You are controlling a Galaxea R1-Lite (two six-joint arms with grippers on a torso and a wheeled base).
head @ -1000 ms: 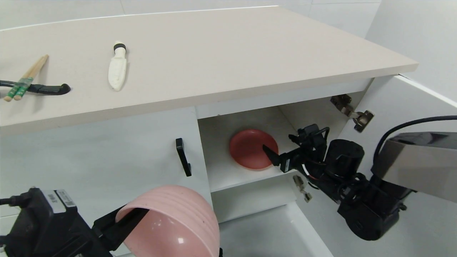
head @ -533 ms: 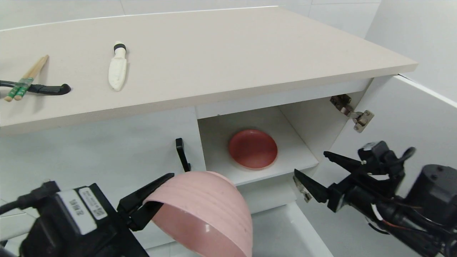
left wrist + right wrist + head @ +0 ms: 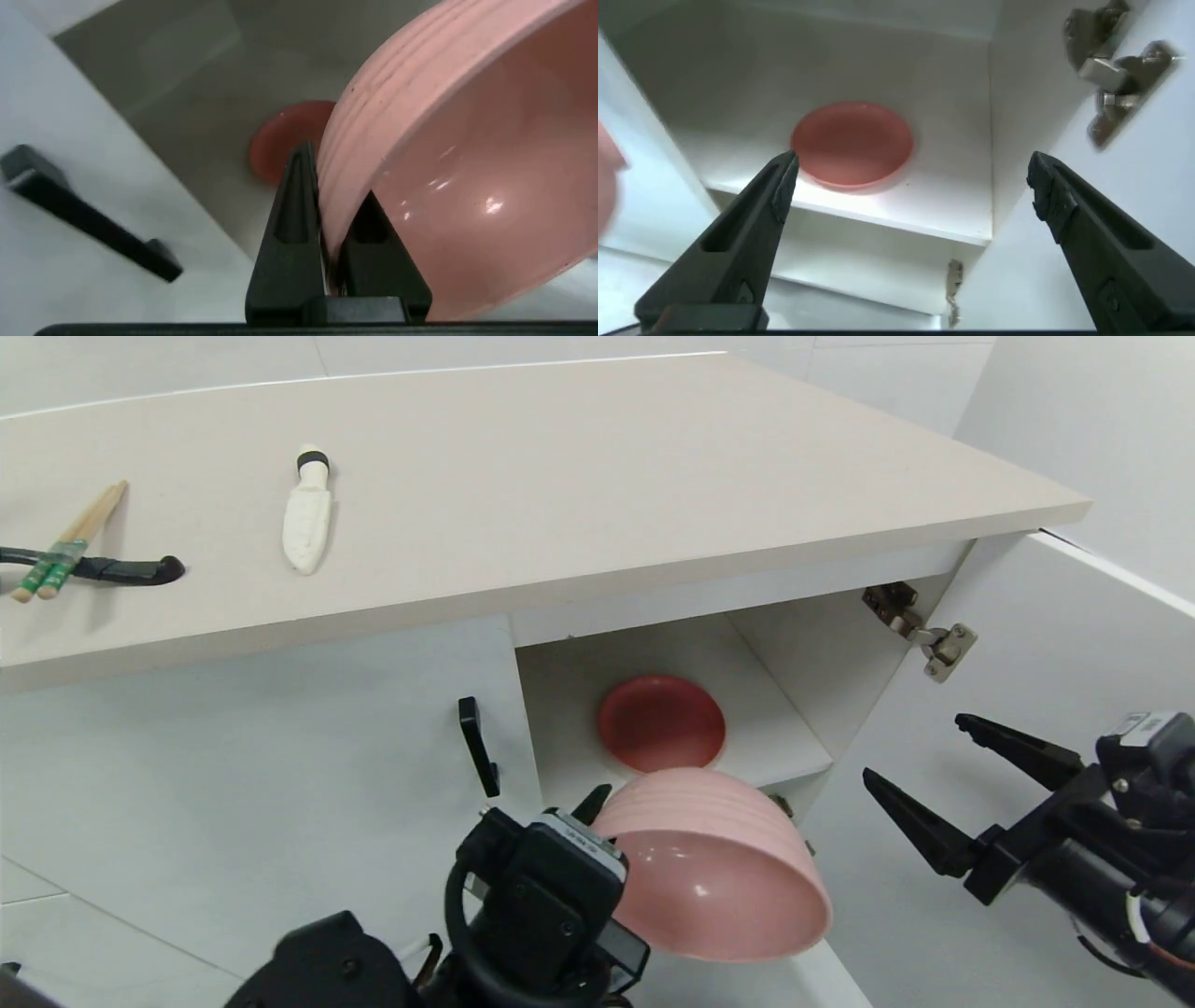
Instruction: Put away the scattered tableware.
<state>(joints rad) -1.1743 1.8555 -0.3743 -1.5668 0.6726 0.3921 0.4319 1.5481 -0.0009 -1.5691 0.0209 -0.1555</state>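
My left gripper (image 3: 602, 807) is shut on the rim of a pink ribbed bowl (image 3: 719, 882), held tilted just in front of the open cabinet's shelf edge. In the left wrist view the fingers (image 3: 299, 201) pinch the bowl (image 3: 448, 177) wall, one outside and one inside. A red plate (image 3: 661, 723) lies on the cabinet shelf (image 3: 569, 709), behind the bowl; the plate (image 3: 852, 143) sits ahead of my right gripper (image 3: 912, 166). The right gripper (image 3: 915, 747) hangs open and empty outside the cabinet, right of the bowl.
On the countertop (image 3: 560, 476) lie chopsticks (image 3: 65, 541) across a black-handled utensil (image 3: 112, 567), and a white sheathed knife (image 3: 307, 513). The right cabinet door (image 3: 1074, 616) stands open with its hinge (image 3: 924, 630) exposed. The left door is closed, with a black handle (image 3: 478, 747).
My left gripper carried the pink bowl rightward to the cabinet opening. The right gripper pulled back out of the shelf, off the red plate, to the right.
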